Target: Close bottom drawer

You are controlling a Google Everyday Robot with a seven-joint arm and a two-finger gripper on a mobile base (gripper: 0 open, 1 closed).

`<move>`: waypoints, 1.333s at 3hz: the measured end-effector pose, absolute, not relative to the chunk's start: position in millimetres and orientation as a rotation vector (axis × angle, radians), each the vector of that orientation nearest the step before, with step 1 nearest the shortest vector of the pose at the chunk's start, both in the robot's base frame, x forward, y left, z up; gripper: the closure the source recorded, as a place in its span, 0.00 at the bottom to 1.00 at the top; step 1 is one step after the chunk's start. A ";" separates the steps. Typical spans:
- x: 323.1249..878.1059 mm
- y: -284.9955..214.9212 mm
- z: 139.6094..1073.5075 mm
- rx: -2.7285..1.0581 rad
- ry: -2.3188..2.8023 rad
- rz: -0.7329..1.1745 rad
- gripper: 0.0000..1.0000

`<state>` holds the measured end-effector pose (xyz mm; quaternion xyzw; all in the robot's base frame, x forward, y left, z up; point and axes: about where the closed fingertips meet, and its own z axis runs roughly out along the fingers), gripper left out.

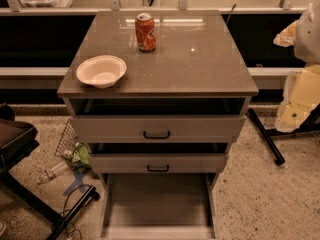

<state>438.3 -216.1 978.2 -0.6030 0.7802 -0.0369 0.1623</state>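
Drawer layout of a pale grey three-drawer cabinet. We see the bottom drawer (158, 209), a long shallow grey tray, pulled far out toward the camera at the lower edge of the view. Its flat front lies along the lowest margin of the view, and its handle is not visible. Directly above it sits the middle grey drawer (190, 163) with a small black bar handle, drawn out a little so that a dark gap shows over it. The top grey drawer (115, 129), with a like handle, is also partly out.

On the glossy brown-grey cabinet top (200, 64) we note a dented red soda can (145, 32) standing upright near the back. A shallow white bowl (101, 71) rests near the front left corner, well apart from the can.

The white and pale yellow gripper (299, 96) hangs at the right edge of the view, beside the cabinet and well apart from the bottom drawer. It is spread wide open.

On the speckled floor to the left lie a clear plastic bottle (50, 174) and a wire basket (66, 139).
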 end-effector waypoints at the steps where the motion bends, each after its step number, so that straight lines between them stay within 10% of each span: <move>1: 439.0 -214.8 976.3 -1.702 2.214 -0.103 0.00; 4: 398.4 -187.1 792.7 -1.555 2.075 0.175 0.00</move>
